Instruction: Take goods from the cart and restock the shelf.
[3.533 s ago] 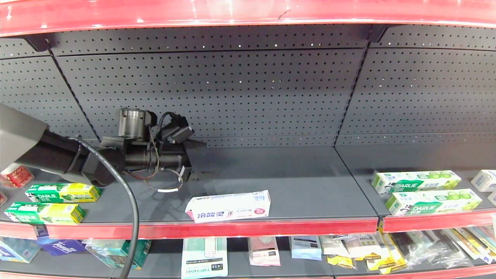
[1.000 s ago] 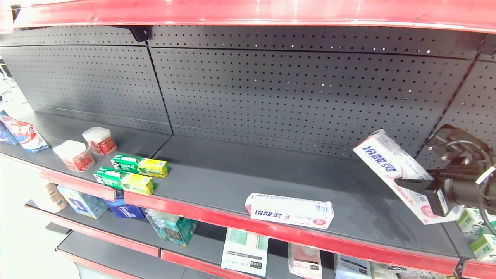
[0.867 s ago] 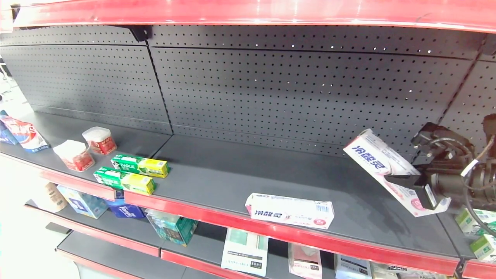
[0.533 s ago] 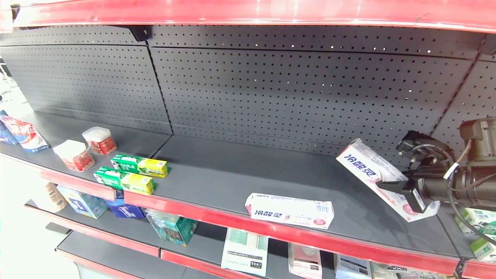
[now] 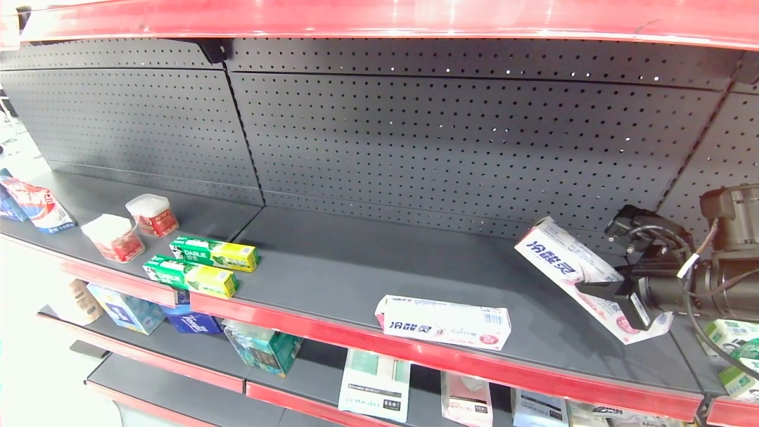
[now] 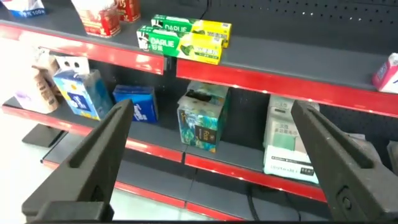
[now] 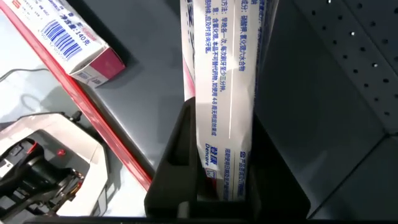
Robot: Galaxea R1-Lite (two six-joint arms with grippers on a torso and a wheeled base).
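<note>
Toothpaste box (image 5: pixel 557 261) lowered, right hand (image 5: pixel 600 286) covering end

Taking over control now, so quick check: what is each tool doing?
Left tool: open, holding nothing.
Right tool: closed on the white toothpaste box, tilted above the shelf.

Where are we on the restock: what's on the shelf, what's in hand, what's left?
Done: one white box lies flat at the front edge of the shelf. In hand: the right gripper is shut on a second box, held tilted over the shelf to the right of the first and not yet released. The left gripper is open and empty. Left: set this box down, then probably fetch more.
</note>
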